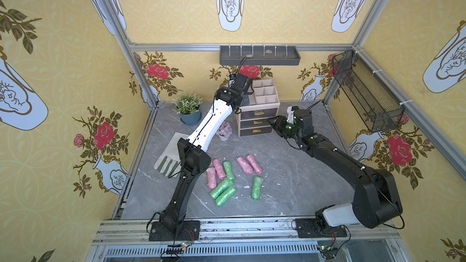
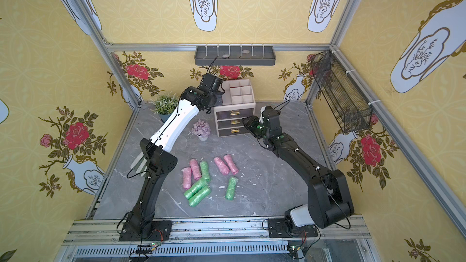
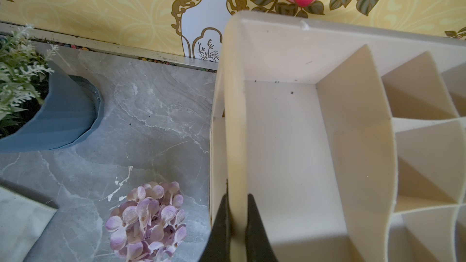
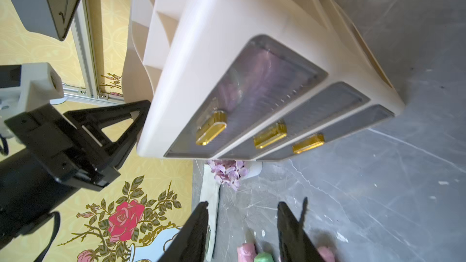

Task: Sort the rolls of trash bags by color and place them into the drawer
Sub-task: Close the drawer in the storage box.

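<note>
Several pink and green rolls of trash bags lie loose on the marble table: a cluster (image 1: 222,180), a pink pair (image 1: 249,165) and a single green one (image 1: 256,187). The cream drawer unit (image 1: 256,122) stands at the back, its three gold-handled drawers pushed in. Something pale purple shows through the top drawer front (image 4: 254,84). My left gripper (image 3: 238,212) is shut on the side wall (image 3: 235,134) of the unit's open top tray. My right gripper (image 4: 242,205) hangs open and empty just in front of the drawers, by the unit's right end (image 1: 272,122).
A green plant in a blue pot (image 1: 189,110) and a lilac flower bunch in a white pot (image 1: 224,130) stand left of the unit. A glove (image 1: 167,158) lies by the left arm. A grey shelf (image 1: 259,56) and a mesh basket (image 1: 365,91) hang on the walls.
</note>
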Motion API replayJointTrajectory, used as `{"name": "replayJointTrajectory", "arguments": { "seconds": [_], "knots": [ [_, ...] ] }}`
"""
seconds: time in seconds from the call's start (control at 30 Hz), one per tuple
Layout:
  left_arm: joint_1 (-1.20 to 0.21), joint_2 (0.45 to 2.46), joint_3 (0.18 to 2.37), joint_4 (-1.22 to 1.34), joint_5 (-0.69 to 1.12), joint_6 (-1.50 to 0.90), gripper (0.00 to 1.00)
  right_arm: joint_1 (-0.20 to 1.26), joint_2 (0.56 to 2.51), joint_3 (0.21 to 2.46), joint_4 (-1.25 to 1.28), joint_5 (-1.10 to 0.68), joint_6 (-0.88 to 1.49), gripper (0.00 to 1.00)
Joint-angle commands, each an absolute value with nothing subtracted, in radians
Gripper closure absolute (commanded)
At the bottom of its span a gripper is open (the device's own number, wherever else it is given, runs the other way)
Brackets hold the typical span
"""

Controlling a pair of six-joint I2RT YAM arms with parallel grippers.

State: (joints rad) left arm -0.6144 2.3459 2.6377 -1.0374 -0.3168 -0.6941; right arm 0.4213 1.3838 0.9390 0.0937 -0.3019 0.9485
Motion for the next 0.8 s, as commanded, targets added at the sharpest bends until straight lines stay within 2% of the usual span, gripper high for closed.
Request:
{"name": "replayJointTrajectory", "arguments": {
  "seconds": [0.0, 0.13, 0.27, 0.47, 0.77],
  "knots": [
    [-0.615, 2.358, 2.618, -1.150, -0.253, -0.741, 1.00, 0.430, 1.307, 0.864, 0.044, -0.238, 1.012, 0.54],
    [-0.618, 2.353, 2.618, -1.154, -0.253, -0.782, 1.00, 0.463, 1.226, 0.722, 0.125, -0.147, 1.125, 0.55],
    [-0.621, 2.354, 2.624, -1.167, -0.255, -0.816, 1.00, 0.514, 1.236, 0.641, 0.277, -0.077, 1.177, 0.56],
    [-0.623, 2.364, 2.649, -1.191, -0.258, -0.834, 1.00, 0.555, 1.334, 0.553, 0.607, -0.002, 1.215, 0.57],
    [-0.626, 2.377, 2.688, -1.213, -0.265, -0.824, 1.00, 0.534, 1.547, 0.576, 0.954, -0.035, 1.233, 0.59]
  ]
}}
